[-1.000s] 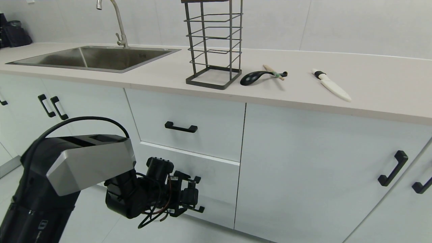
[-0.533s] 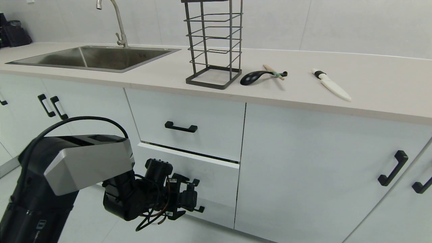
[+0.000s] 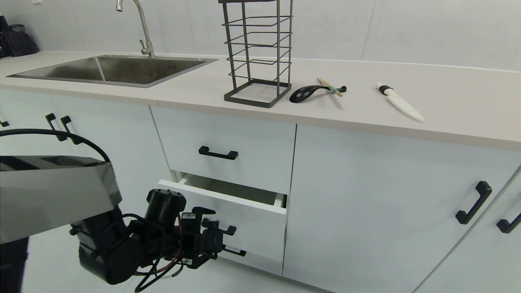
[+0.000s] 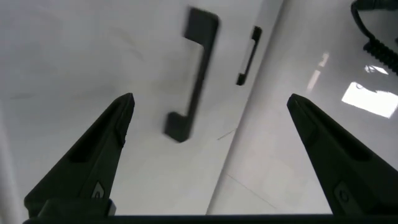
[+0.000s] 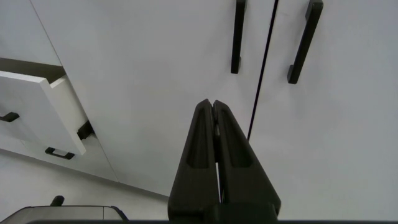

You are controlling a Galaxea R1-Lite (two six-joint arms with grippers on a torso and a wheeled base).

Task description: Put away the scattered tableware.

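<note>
**Left pincer spread at the lower drawer; tableware lies on the surface**

Your left pincer (image 3: 228,241) sits low in front of the cabinets with its fingers (image 4: 93,162) spread wide, pinching nothing. The black handle (image 4: 191,74) of the lower drawer (image 3: 228,203) shows in the gap between them; neither finger touches it. That drawer stands partly open, its front out from the cabinet face, under the shut upper drawer (image 3: 224,138). Your right pincer (image 5: 214,111) is pressed together and holds nothing. It faces two shut doors (image 5: 155,74) with upright black door handles (image 5: 236,37), and the open drawer is off to one side of it.

Up on the surface (image 3: 183,93), the tableware lies well apart from both pincers. A black spoon (image 3: 303,94) lies just right of a tall wire rack (image 3: 258,53), its handle crossing a wooden stick (image 3: 330,86) with a green band. A white knife (image 3: 401,103) lies further right, apart from the spoon, its tip toward the front edge. The sink (image 3: 114,69) with its tap (image 3: 140,24) is set into the surface left of the rack.
</note>
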